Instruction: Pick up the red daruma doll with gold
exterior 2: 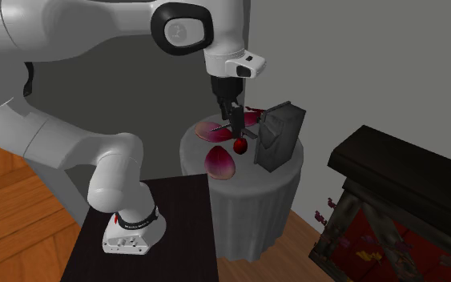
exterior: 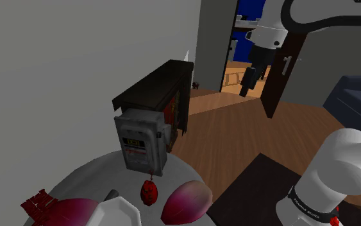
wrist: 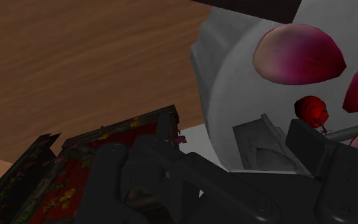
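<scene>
Shoulder cam: close beside the stand [exterior: 249,189], looking down over the table [exterior: 92,176] at frame lower left. It faces the grey wall [exterior: 57,64] and a doorway [exterior: 240,58] at upper right.

Second cam: farther off, looking down. Stand at lower left, table mid-frame, cabinet [exterior 2: 408,168] at lower right, same grey wall behind.

Wrist cam: overhead and near, looking down. Table and cabinet lie side by side, with wood floor [wrist: 75,57] beyond them.

Shared by all three: table, cabinet, doll [exterior: 149,191].
</scene>
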Robot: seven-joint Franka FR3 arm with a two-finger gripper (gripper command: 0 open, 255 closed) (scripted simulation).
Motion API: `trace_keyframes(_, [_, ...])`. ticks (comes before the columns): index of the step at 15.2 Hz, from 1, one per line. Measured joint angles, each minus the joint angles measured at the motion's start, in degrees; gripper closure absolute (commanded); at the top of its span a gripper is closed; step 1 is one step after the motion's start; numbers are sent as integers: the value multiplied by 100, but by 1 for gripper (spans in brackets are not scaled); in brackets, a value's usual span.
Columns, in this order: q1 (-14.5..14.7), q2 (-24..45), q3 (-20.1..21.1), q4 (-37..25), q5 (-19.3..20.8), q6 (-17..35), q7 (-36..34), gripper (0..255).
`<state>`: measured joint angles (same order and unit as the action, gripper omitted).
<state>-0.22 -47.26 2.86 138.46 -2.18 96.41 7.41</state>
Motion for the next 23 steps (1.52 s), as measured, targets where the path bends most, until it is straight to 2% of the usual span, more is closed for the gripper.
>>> trace_keyframes(4, [79,205,183,76,-85,273,-123,0])
trace_keyframes(14, [441,1460,1243,246,-426,1678,-909,0])
trace_keyframes(18, [525,2119,1684,103,-414,2181,-1283,0])
trace_keyframes(23, [553,3028,2184,-148,-182,2787,-1778,0])
